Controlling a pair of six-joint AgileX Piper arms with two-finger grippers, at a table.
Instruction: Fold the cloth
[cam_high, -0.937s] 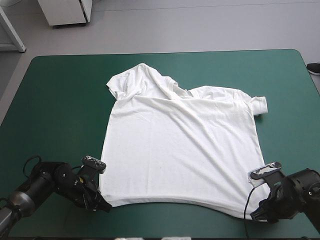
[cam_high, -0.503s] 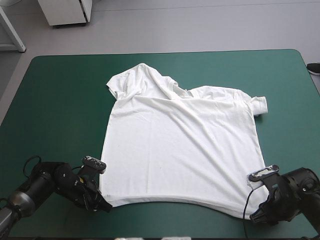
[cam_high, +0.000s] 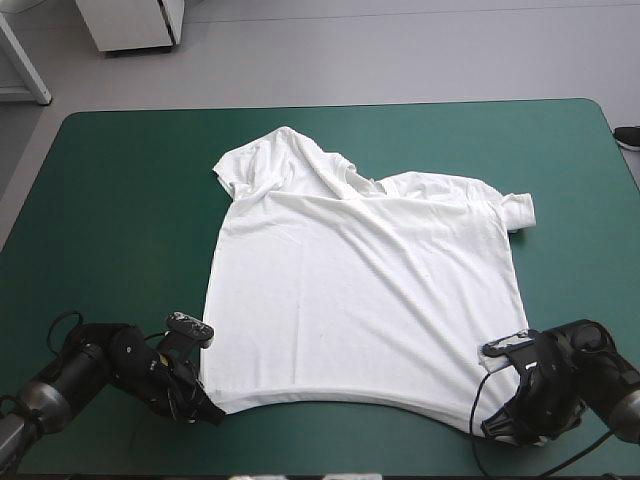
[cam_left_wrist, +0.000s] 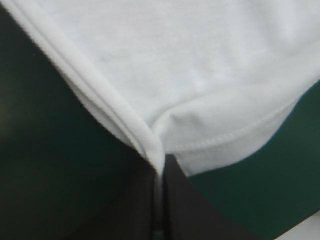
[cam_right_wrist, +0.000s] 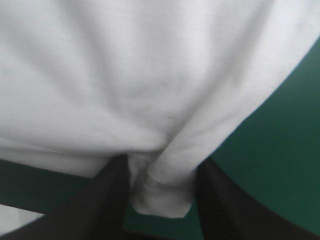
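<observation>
Between the parted fingers of the right gripper (cam_right_wrist: 162, 167): one T-shirt (cam_high: 360, 290) hem corner, unpinched.
Left gripper (cam_left_wrist: 159, 170) clamps the other corner; lifting now would likely raise one side only and skew the fold.

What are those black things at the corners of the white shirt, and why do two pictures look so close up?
Those are two black robot arms. The wide picture looks down from above: a white short-sleeved T-shirt lies mostly flat on a table with a teal-green cover. The left arm is at one near corner of the shirt, the right arm at the other. The two close pictures come from small cameras on the wrists. In the left one the black jaws are pinched shut on the shirt's hem. In the right one the jaws stand apart with the shirt's corner between them, not gripping it.
</observation>
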